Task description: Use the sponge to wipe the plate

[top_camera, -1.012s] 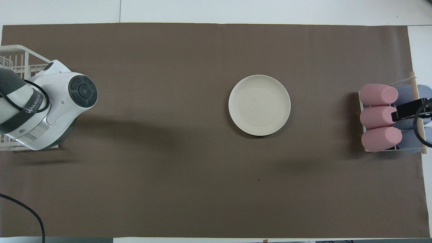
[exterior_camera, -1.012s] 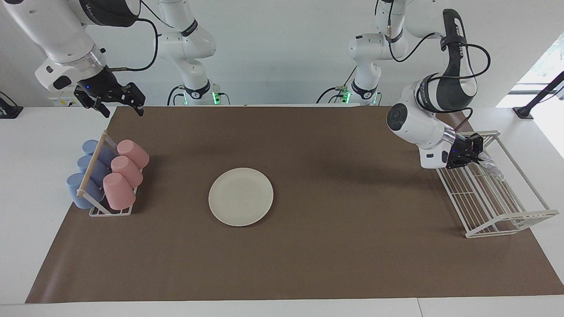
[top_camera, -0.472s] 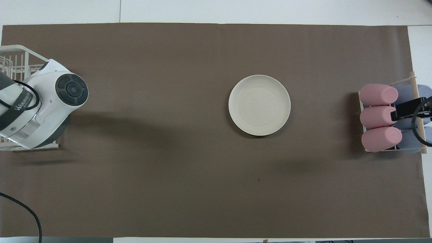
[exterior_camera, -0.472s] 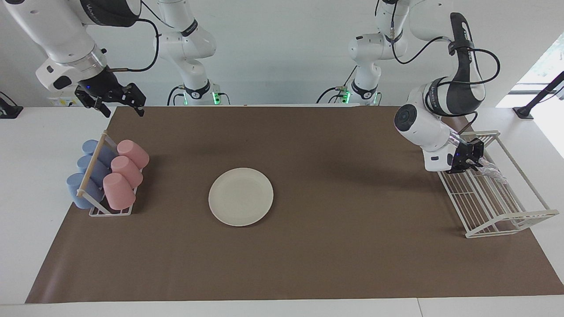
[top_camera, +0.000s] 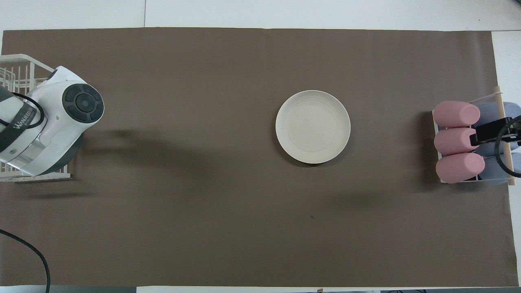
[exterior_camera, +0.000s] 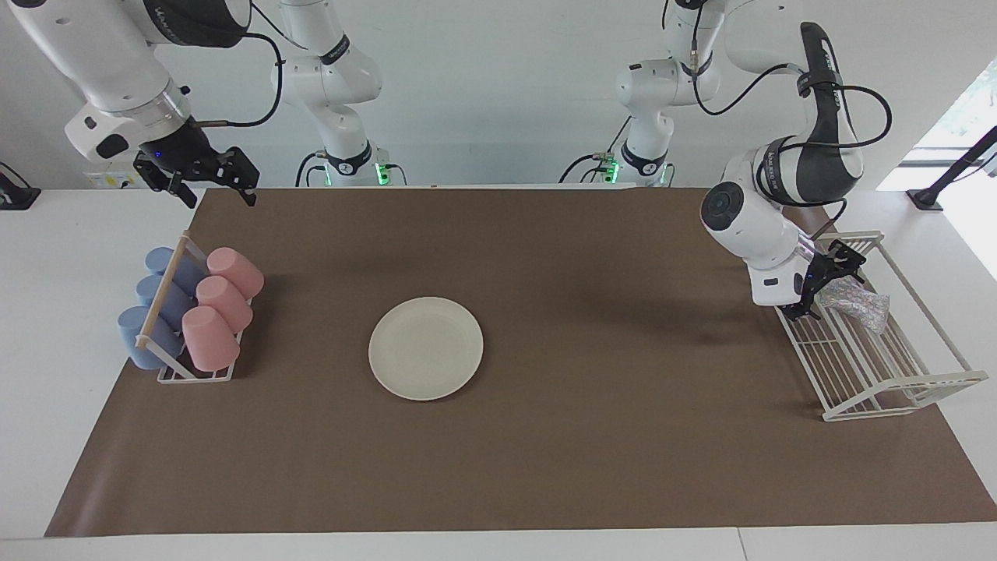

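Brown mat (exterior_camera: pixel 545 467) covers white table (exterior_camera: pixel 47 312) (white wall (exterior_camera: pixel 498 93) above).

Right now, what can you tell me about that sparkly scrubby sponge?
The sponge is a small silvery, glittery wad, crinkly like scrunched foil mesh and pinched in the middle like a bow tie. It lies in the white wire rack at the left arm's end of the table, resting on the rack's bars at the end nearer the robots. The left gripper is right beside it with its fingers open, not squeezing it. Only the facing view shows it.
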Controlling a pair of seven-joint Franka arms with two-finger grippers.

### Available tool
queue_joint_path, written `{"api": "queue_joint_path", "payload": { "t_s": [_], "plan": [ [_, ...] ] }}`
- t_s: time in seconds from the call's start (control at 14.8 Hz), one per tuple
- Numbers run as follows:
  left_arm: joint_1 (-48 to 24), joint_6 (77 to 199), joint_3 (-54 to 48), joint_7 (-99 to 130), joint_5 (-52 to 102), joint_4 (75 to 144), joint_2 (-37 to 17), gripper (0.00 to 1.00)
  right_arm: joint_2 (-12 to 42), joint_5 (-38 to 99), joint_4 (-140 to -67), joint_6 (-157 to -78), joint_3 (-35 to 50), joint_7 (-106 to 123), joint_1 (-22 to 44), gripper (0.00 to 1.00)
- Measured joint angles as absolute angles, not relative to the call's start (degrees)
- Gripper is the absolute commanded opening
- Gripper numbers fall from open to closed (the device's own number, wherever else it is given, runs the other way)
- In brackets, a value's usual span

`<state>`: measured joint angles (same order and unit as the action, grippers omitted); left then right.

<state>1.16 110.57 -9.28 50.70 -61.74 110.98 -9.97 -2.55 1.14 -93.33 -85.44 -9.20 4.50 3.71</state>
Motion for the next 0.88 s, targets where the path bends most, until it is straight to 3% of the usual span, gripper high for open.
{"api": "queue_joint_path", "payload": {
  "t_s": [0.47, 0.88],
  "plan": [
    [1.2, 110.7, -9.4, 50.1, -50.9, 104.1, -10.8, 1.0, -2.5, 1.1, -93.3, -85.4, -9.2, 4.5, 3.8, 1.0],
    [1.4, 110.5, -8.6, 40.8, -31.8, 95.9, -10.7, 1.0, -2.5, 1.1, -93.0, -85.4, -9.2, 4.5, 4.0, 1.0]
  ]
}}
